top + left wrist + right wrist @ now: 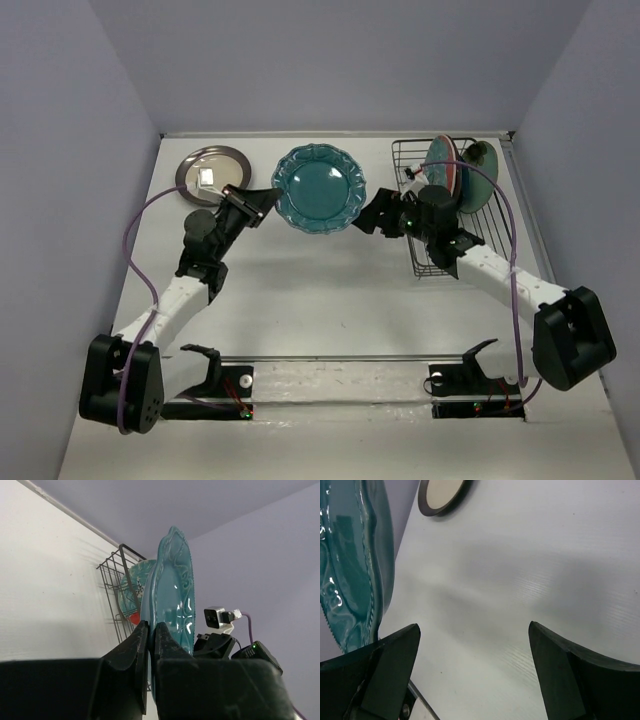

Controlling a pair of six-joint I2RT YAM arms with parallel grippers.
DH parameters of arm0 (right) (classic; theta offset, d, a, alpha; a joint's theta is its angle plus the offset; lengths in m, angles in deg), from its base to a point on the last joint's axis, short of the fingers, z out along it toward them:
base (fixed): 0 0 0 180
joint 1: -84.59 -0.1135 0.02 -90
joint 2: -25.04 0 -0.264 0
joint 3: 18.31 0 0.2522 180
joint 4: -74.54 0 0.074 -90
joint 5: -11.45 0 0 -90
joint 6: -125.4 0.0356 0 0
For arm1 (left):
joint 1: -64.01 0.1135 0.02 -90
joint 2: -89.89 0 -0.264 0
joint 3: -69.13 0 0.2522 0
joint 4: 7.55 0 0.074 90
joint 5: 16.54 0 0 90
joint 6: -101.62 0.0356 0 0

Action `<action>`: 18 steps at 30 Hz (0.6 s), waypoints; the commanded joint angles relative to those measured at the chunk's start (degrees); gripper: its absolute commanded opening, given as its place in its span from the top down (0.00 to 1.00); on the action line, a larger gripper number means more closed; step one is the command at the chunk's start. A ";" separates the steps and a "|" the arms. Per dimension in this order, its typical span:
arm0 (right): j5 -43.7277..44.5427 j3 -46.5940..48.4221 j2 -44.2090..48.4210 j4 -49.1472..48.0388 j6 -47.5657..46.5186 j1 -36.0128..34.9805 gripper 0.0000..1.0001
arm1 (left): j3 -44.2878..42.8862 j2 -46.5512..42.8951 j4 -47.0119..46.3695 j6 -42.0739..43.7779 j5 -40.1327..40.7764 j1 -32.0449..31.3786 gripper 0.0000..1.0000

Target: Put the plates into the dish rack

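Left tool (262, 205), item one: its jaws are pinching shut on the left rim of the scalloped teal plate (320, 188), and the left wrist view is showing both fingers (137, 645) pressing the rim edge-on, with the lower part of that plate (175, 605) disappearing behind the tool's black body. Right tool (372, 215), item two: it is hanging just beside the plate's right rim with its jaws spread wide and holding nothing; in its own wrist view (475, 630) only bare bench (520, 570) is showing between the fingers, while the teal plate (350, 565) is running out of frame at the left and top. The teal plate is hanging clear of the bench. Cream plate with dark rim (212, 170), item three: it is lying flat at the far left of the bench, partly washed out by glare from above and cut off by the top edge in the right wrist view (442, 495). Dish rack (425, 262), item four: it is sitting at the far right of the bench with the right arm covering much of it. Racked plates (445, 165) are standing on edge inside; they are overlapping, so their count and patterns are staying unclear, though a flower motif and a red patch are peeking out in the left wrist view (134, 592).
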 commanded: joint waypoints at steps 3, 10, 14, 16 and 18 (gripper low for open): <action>-9.05 -2.43 5.65 -8.27 0.41 -0.70 0.06 | -1.35 -5.10 -5.31 -1.59 -1.49 -0.18 0.94; -7.64 -7.54 14.78 3.15 -6.70 -0.70 0.07 | -5.66 -5.63 -4.96 -1.94 -1.49 -0.18 0.94; -12.21 -7.55 21.11 4.66 -6.98 -0.70 0.07 | -6.46 -5.54 -4.96 -1.85 -1.67 -0.26 0.94; -8.28 -6.50 22.27 5.18 -6.45 -0.70 0.06 | -5.84 -5.45 -5.57 -2.38 -2.37 -0.79 0.94; -3.63 -4.39 19.74 5.53 -6.80 -0.70 0.04 | -5.14 -5.89 -5.84 -2.82 -3.16 -1.32 0.94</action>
